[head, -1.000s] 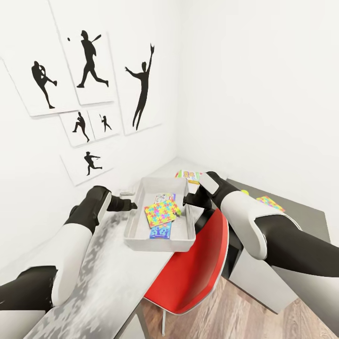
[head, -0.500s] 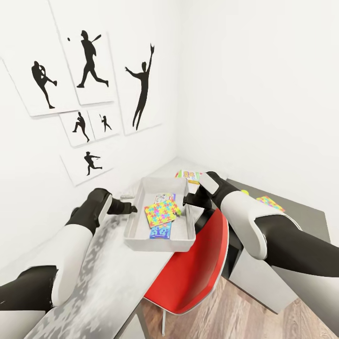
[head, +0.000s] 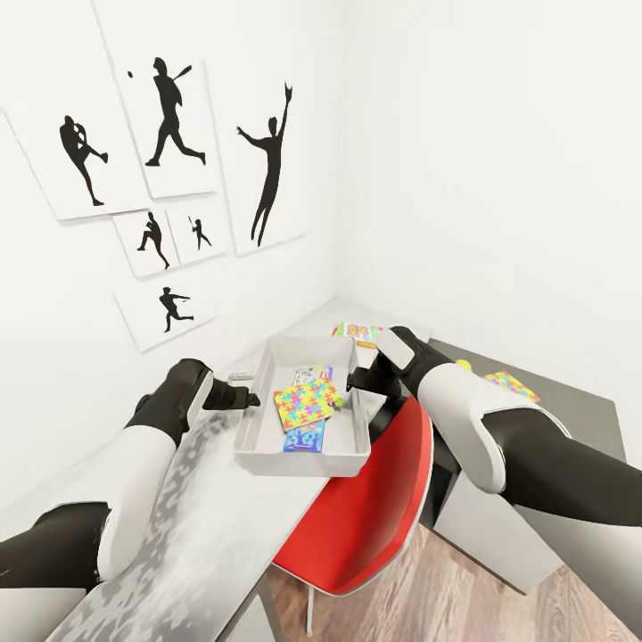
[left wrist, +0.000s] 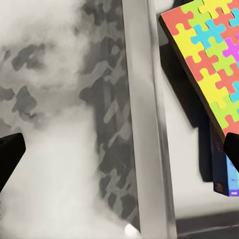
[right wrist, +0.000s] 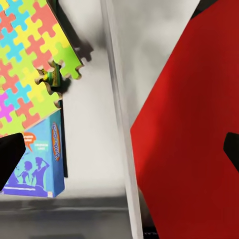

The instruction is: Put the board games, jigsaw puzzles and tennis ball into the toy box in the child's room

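- Right now you face a white-walled corner, with black sports-silhouette pictures (head: 169, 116) on the wall at ten o'clock.
- Your counter (head: 205, 526), pale grey, runs from seven o'clock up into the corner; its lower dark grey wing (head: 571, 401) lies at three o'clock.
- Your red chair (head: 366, 508) stands just beside the counter edge at five o'clock, over the wood-plank floor (head: 446, 597).
- Your toy box (head: 303, 459) sits on the counter at the middle, its near wall toward you.
- Inside it, one jigsaw puzzle (head: 306, 402) lies tilted across a light blue board game (head: 303, 439); a second printed box (head: 309, 374) shows behind the puzzle.
- Another board game (head: 357, 332) lies on the counter beyond the box at twelve o'clock.
- A second jigsaw puzzle (head: 510, 383) rests on the dark wing at two o'clock, with the tennis ball (head: 464, 364) near it.
- Your left hand (head: 250, 397) sits at the box's left wall, at nine o'clock of the box; in the left wrist view its fingers (left wrist: 11, 152) stand wide apart astride that wall, holding nothing.
- Your right hand (head: 349, 382) is at the box's right wall, at three o'clock of the box; in the right wrist view its fingertips (right wrist: 10, 154) are spread either side of the wall, empty.
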Motion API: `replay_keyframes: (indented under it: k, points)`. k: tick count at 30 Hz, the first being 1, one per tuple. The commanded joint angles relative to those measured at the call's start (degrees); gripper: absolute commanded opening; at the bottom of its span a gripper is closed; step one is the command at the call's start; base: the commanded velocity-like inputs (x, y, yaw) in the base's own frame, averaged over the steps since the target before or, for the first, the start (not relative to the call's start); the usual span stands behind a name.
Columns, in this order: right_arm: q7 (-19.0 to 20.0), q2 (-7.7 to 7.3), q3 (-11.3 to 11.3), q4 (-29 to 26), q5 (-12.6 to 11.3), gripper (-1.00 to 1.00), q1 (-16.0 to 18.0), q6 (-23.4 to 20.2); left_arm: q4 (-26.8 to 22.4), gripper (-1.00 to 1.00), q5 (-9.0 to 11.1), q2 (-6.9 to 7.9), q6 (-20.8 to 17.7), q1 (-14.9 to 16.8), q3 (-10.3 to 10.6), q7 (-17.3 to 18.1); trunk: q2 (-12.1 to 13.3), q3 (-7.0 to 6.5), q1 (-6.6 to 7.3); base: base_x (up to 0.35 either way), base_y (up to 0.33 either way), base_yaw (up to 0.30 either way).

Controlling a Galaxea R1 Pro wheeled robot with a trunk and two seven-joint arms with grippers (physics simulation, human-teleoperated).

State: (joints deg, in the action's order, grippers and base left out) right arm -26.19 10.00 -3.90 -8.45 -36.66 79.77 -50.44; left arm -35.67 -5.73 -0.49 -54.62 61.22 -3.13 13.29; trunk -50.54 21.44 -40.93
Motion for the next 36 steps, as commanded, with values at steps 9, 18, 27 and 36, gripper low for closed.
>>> replay_keyframes:
  k: [9,18,27,36]
  points:
    - [-0.37,0.0,-0.84,-0.07,-0.53,1.0,-1.16,1.5,-0.02,1.0,-0.6,-0.04,-0.14,0.04,-0.28,0.51,-0.05,0.07,-0.01,0.0,0.0,0.0]
    - [0.29,0.0,-5.03,-0.07,0.3,1.0,-1.76,3.51,0.14,1.0,-0.6,-0.09,-0.13,0.01,-0.2,0.47,-0.05,0.07,-0.01,0.0,0.0,0.0]
    - [5.46,0.0,-5.6,-0.07,2.58,1.0,-1.81,4.43,0.18,1.0,-0.6,-0.07,-0.05,-0.03,-0.21,0.51,-0.05,0.07,-0.01,0.0,0.0,0.0]
    - [5.94,0.0,-5.59,-0.07,4.06,1.0,-1.81,4.78,0.24,1.0,-0.6,-0.05,-0.05,-0.05,-0.21,0.51,-0.05,0.07,-0.01,0.0,0.0,0.0]
